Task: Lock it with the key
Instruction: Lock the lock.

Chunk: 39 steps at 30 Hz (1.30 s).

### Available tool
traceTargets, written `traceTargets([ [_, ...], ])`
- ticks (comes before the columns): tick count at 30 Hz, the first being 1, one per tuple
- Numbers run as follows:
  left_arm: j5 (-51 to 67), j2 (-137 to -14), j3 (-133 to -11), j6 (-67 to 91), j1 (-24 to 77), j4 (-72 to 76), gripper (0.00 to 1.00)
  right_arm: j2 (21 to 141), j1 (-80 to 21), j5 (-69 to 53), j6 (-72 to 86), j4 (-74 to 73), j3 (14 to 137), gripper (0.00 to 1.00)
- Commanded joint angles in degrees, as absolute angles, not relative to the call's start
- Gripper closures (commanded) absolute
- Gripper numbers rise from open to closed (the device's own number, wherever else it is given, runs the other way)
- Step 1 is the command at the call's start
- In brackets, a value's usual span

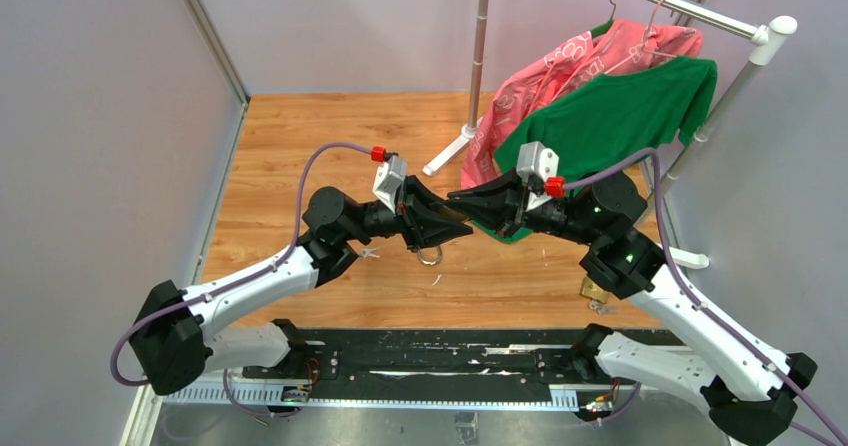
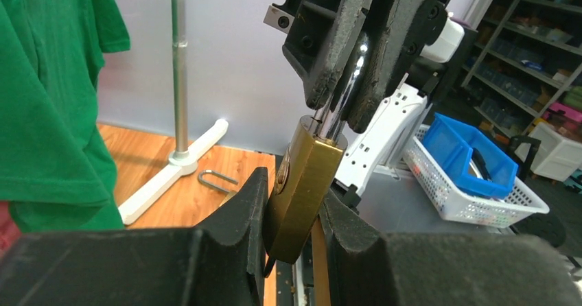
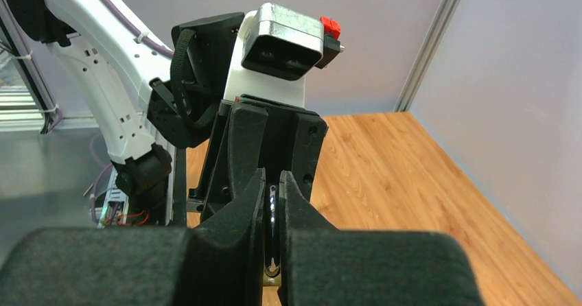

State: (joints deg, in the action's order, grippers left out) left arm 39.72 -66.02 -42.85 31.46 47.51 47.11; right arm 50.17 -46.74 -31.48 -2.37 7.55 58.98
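Above the wooden desk [image 1: 300, 146] my two arms meet tip to tip. My left jaws are clamped on the body of the brass padlock [image 2: 300, 182] — my right jaws are pinched tight on its steel shackle [image 2: 338, 117]. Whether that is pressed home I cannot tell. I see no key in either grip — so I judge the turning is not yet done.

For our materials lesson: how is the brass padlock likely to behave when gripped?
The padlock looks like solid metal, so it is probably rigid and heavy for its size. Its shiny, smooth shackle could slip or swivel when pinched.
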Motion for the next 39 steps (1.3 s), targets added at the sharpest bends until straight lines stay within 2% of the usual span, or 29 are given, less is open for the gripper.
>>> traceTargets([
  [1,35.5,-62.0,-44.1,30.2,48.1,56.9,1.0,53.3,-47.0,-30.7,-6.4,-11.6,58.7,0.9],
  [9,36.8,-61.6,-43.1,28.2,47.8,54.7,1.0,53.8,-47.0,-31.5,-6.5,-12.8,62.2,0.78],
  [14,37.1,-61.5,-42.5,26.9,47.7,53.9,1.0,53.5,-47.0,-32.1,-6.2,-12.3,63.3,0.77],
  [17,37.2,-61.7,-42.3,26.3,47.6,53.2,1.0,53.1,-47.0,-32.8,-6.0,-12.1,63.8,0.8],
  [25,38.0,-61.4,-41.9,25.7,47.5,53.0,1.0,52.2,-47.0,-32.4,-7.2,-14.1,66.0,0.57],
  [32,38.6,-61.2,-41.7,25.0,47.4,52.9,1.0,52.0,-46.9,-33.1,-8.6,-15.3,68.0,0.46],
  [34,38.7,-61.2,-41.7,25.1,47.4,53.0,1.0,51.9,-46.9,-33.1,-9.3,-16.3,68.9,0.37],
  [36,38.7,-61.2,-41.8,25.2,47.4,53.0,1.0,52.3,-46.9,-33.2,-10.0,-18.2,70.6,0.21],
  [39,38.4,-61.2,-41.8,25.2,47.4,53.0,1.0,53.0,-46.8,-33.4,-10.4,-21.1,74.0,0.14],
])
